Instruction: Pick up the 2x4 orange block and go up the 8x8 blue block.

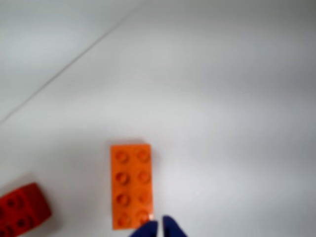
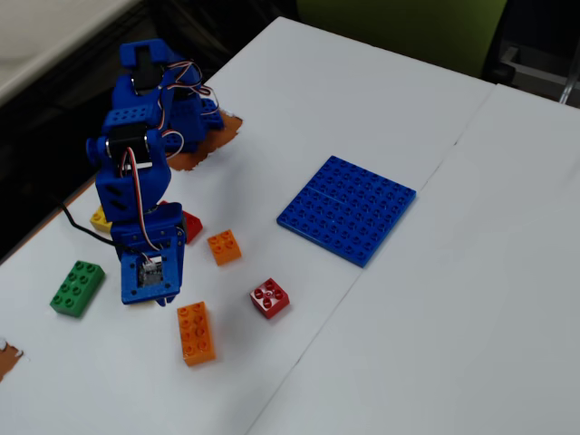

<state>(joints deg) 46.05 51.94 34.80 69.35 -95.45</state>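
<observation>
The 2x4 orange block [image 1: 131, 185] lies flat on the white table, studs up, just ahead of my gripper [image 1: 159, 228]. The two dark blue fingertips [image 1: 146, 229] stand almost together at the bottom edge, with nothing between them, beside the block's near right corner. In the fixed view the gripper [image 2: 161, 299] hangs over the table just up and left of the orange block [image 2: 195, 333]. The 8x8 blue block [image 2: 347, 208] lies flat to the right, well away from the arm; it is out of the wrist view.
A red square brick [image 2: 270, 297] [image 1: 19, 210] lies right of the orange block in the fixed view. A small square orange brick [image 2: 224, 246], a green brick [image 2: 77, 288], a yellow brick [image 2: 101, 219] and another red brick [image 2: 190, 227] lie around the arm. A table seam [image 2: 399, 217] runs beside the baseplate.
</observation>
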